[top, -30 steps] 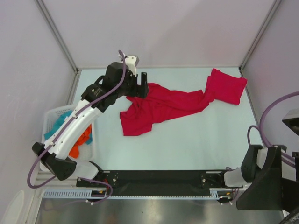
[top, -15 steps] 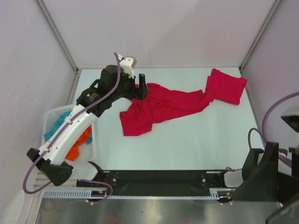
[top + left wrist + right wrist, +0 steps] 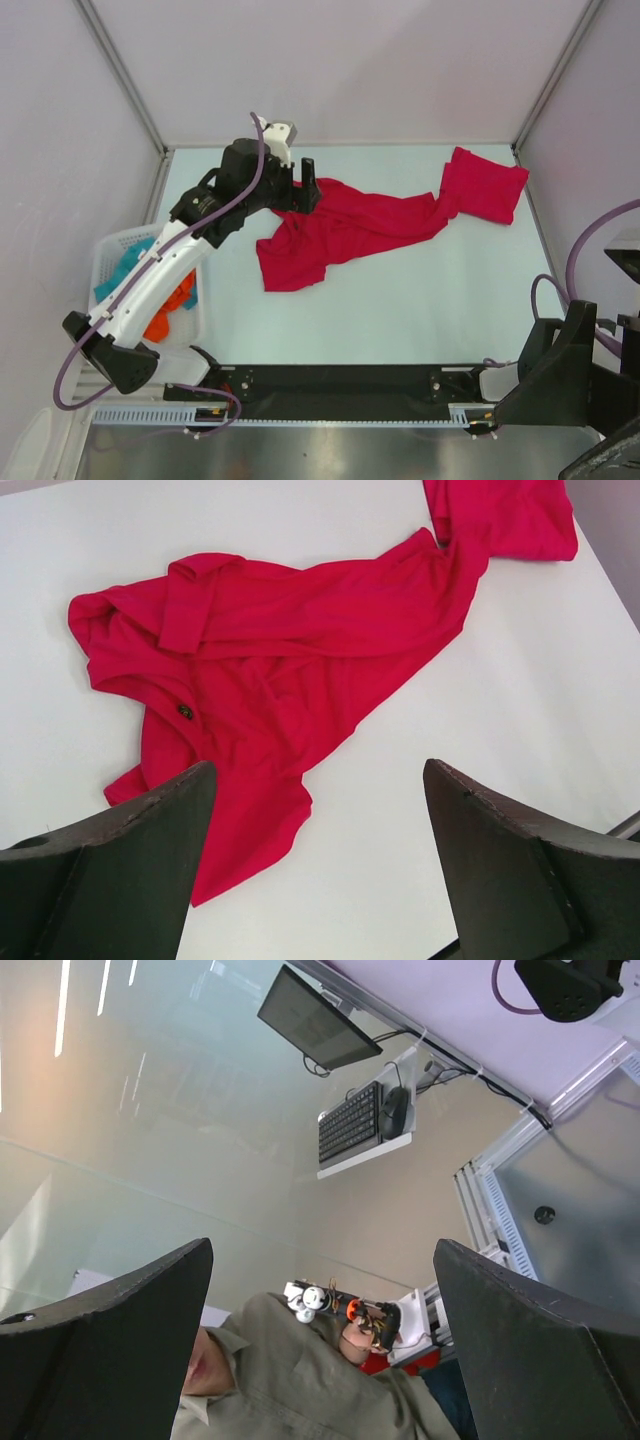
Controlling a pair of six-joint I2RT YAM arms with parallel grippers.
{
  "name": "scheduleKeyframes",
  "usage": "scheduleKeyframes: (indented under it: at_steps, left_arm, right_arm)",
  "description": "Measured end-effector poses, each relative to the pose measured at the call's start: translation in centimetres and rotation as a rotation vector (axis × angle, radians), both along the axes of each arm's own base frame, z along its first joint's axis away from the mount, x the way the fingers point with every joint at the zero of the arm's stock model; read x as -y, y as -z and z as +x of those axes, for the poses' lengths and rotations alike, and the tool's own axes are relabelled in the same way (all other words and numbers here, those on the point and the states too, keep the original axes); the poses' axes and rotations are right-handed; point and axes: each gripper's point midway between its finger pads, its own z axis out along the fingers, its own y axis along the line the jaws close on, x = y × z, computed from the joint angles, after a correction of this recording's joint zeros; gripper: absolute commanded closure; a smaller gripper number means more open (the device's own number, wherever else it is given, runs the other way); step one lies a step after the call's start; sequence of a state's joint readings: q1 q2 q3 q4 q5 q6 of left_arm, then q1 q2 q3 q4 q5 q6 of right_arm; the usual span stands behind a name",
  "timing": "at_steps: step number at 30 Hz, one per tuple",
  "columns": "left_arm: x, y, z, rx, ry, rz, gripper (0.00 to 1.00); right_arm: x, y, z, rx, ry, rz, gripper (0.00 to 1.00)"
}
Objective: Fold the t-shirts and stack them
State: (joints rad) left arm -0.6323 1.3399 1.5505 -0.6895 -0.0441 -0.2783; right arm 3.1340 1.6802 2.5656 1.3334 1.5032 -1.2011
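One view, overhead, shows a basket [image 3: 108, 242] left of the t-shirts [image 3: 345, 225].

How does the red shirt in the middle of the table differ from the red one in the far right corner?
The middle shirt lies crumpled and spread long; the corner shirt is a compact, roughly square bundle. The middle shirt covers far more table than the corner shirt. Both are plain crimson, and their ends touch.

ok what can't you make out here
top view: basket contents, half under the left arm
top view: right claw, cut off at the right edge
both views: whether the t-shirts are one or two, folds hide seams
left wrist view: dark speck on cloth, too small
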Motion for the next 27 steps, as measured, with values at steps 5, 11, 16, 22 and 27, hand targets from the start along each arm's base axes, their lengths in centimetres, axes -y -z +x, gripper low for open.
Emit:
scheduleKeyframes:
  at_steps: [5, 11, 16, 22, 27]
  left_arm:
    - [0.1, 0.2, 0.1, -0.004, 0.000, 0.003, 0.10]
    - [0.0, 0.2, 0.1, -0.003, -0.003, 0.006, 0.10]
    - [-0.3, 0.4, 0.1, -0.006, -0.013, 0.016, 0.10]
    - [-0.7, 0.5, 0.0, -0.013, -0.029, 0.031, 0.10]
    - [-1.3, -0.4, -0.1, -0.005, -0.047, 0.037, 0.10]
  right_arm:
    - [0.0, 0.3, -0.2, 0.045, 0.001, -0.002, 0.00]
    - [0.0, 1.2, 1.6, 0.199, 0.006, -0.006, 0.00]
    - [0.0, 3.9, 4.2, 0.277, 0.013, 0.017, 0.00]
    - [0.9, 3.8, 7.2, 0.240, -0.043, 0.373, 0.00]
    - [2.4, 0.8, 11.0, 0.107, -0.128, 0.536, 0.00]
